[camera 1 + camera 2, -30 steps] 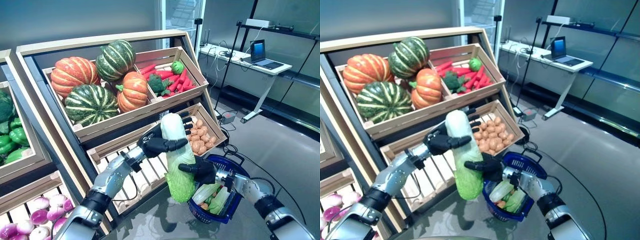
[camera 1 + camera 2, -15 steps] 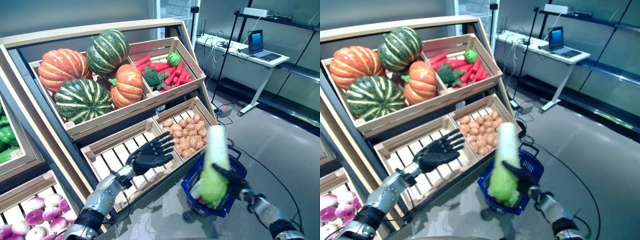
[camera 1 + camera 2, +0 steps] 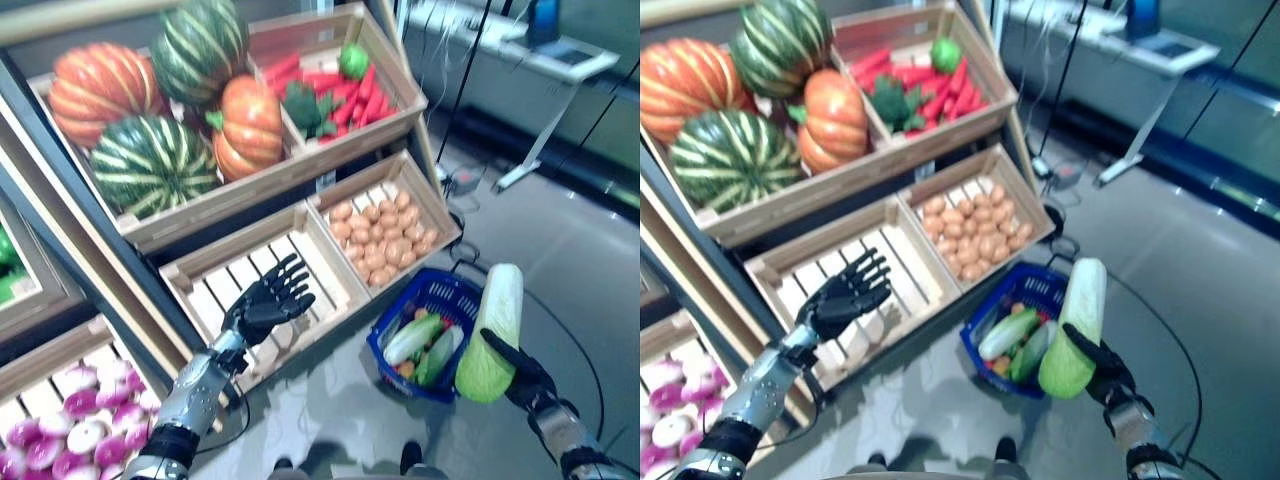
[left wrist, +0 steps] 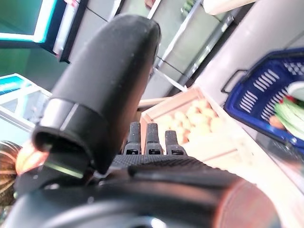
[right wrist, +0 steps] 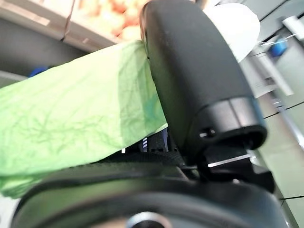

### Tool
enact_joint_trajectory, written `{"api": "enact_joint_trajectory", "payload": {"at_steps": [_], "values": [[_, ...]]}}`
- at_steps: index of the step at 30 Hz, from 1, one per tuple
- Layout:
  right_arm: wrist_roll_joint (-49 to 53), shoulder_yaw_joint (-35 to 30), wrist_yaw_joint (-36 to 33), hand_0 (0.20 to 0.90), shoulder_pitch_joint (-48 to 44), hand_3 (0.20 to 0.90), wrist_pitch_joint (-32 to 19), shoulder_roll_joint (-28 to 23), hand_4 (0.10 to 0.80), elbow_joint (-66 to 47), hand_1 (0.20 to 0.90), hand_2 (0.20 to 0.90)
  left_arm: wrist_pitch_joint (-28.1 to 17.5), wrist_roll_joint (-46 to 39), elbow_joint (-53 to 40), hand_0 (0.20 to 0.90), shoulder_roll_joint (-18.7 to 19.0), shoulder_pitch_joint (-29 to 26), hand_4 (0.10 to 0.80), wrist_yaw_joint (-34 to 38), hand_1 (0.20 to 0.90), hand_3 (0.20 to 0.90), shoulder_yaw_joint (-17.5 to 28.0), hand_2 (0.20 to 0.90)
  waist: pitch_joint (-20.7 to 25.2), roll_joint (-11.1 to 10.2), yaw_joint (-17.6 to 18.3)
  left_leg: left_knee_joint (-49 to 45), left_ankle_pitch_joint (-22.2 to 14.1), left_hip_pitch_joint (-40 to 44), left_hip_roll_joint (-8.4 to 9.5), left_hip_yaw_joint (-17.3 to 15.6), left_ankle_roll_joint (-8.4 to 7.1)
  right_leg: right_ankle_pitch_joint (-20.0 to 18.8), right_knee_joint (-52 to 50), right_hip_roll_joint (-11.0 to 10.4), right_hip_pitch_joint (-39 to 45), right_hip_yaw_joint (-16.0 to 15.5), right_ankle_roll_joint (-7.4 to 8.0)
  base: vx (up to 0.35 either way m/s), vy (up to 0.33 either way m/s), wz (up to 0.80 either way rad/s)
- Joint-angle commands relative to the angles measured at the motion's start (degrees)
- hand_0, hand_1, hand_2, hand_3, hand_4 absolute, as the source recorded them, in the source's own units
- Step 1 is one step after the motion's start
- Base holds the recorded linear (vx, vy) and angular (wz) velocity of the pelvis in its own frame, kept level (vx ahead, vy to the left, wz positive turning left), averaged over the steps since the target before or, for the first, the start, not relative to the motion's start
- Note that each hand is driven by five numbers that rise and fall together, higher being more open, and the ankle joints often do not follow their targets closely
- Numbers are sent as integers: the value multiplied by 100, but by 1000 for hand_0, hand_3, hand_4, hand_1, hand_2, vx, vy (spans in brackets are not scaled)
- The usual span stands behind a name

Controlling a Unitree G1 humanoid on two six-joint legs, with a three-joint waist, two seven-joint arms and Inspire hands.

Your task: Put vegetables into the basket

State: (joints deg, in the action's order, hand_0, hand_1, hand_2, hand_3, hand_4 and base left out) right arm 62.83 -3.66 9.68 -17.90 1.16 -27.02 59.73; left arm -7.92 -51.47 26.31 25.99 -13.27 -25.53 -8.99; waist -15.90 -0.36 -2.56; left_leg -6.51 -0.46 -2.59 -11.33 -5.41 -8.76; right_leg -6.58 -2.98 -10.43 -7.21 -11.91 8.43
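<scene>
My right hand [image 3: 518,372] is shut on a long cabbage [image 3: 491,331] with a white stem and green leaves, held upright just right of the blue basket [image 3: 437,292] and above the floor. The cabbage also shows in the right wrist view [image 5: 85,118] under the thumb [image 5: 190,71]. The basket stands on the floor before the stand and holds long green and white vegetables [image 3: 418,337] and small orange ones. My left hand [image 3: 266,303] is open and empty, fingers spread, over the empty slatted crate [image 3: 240,290].
The wooden vegetable stand [image 3: 130,230] fills the left and back. A crate of small brown vegetables [image 3: 385,235] sits just behind the basket. A desk [image 3: 520,50] and cables on the floor [image 3: 462,180] lie at the back right. Open floor lies right of the basket.
The camera has tilted down. My right hand has carried the cabbage from over the basket to its right side. My left hand stays open over the empty crate.
</scene>
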Motion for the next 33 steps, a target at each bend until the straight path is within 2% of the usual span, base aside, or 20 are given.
{"api": "enact_joint_trajectory", "payload": {"at_steps": [1,3,4,6,7,11,15,22,23,33], "values": [[-86,6,-374,300,-1264,300,-961,-476,400,-191,300,300,-877,-288,-888,900,182,-910,800,189,900,900,-73,900,-497,-24,-61,-1518,-576,-994,40,176,205,1173,-1827,-464,-289,-11,-166,-220,5,6],[-117,34,-403,300,-1499,300,-914,-629,400,-37,300,300,-957,-330,-1022,900,219,-1027,800,310,900,900,-160,900,-636,-14,-85,-2011,-800,-1362,34,218,243,1339,-2305,-554,-623,7,-212,-214,15,7],[-85,74,-353,300,-1712,300,-857,-784,400,136,300,300,-1034,-396,-1111,900,225,-1139,800,386,900,900,-212,900,-767,34,-104,-2509,-1047,-1694,43,259,278,1561,-2886,-635,-962,74,-227,-125,24,11],[-64,86,-337,300,-1841,300,-836,-870,400,242,300,300,-1067,-451,-1180,900,253,-1230,800,424,900,900,-253,900,-830,65,-109,-2826,-1197,-1934,52,265,302,1693,-3240,-707,-1214,109,-253,-161,30,4],[-73,111,-347,300,-2055,300,-793,-985,400,421,300,300,-1136,-534,-1229,900,300,-1390,800,447,900,900,-317,900,-955,117,-107,-3298,-1406,-2252,68,265,345,1846,-3760,-828,-1577,158,-276,-186,31,14],[-20,145,-437,300,-2453,300,-731,-1149,400,689,300,300,-1271,-704,-1327,900,281,-1624,800,447,900,900,-390,900,-1116,201,-105,-4142,-1823,-2843,107,326,439,2189,-4710,-1047,-2326,322,-309,-127,20,26],[-14,185,-548,300,-2755,300,-779,-1262,400,780,300,300,-1305,-883,-1487,900,298,-1742,800,420,900,900,-474,900,-1212,323,-83,-4919,-2324,-3291,128,453,452,2586,-5445,-1113,-2892,531,-311,-19,0,5],[47,282,-820,300,-3205,300,-810,-1544,400,757,300,300,-1301,-1125,-1643,900,377,-1732,800,483,900,900,-536,900,-1317,452,-32,-5752,-2612,-3975,123,552,460,2874,-6178,-1100,-3633,725,-389,-32,-9,5],[58,281,-825,900,-3235,900,-779,-1573,800,751,900,900,-1296,-1165,-1655,900,400,-1722,800,477,900,900,-531,900,-1315,457,-27,-5805,-2626,-4026,119,555,461,2891,-6231,-1095,-3686,731,-391,-24,-12,5],[26,303,-1013,900,-3400,900,-660,-1731,800,482,900,900,-1246,-1467,-1676,900,508,-1624,800,381,900,900,-501,900,-1193,395,-49,-5923,-2674,-4064,89,592,453,2966,-6379,-1033,-3764,694,-387,30,-4,3]]}}
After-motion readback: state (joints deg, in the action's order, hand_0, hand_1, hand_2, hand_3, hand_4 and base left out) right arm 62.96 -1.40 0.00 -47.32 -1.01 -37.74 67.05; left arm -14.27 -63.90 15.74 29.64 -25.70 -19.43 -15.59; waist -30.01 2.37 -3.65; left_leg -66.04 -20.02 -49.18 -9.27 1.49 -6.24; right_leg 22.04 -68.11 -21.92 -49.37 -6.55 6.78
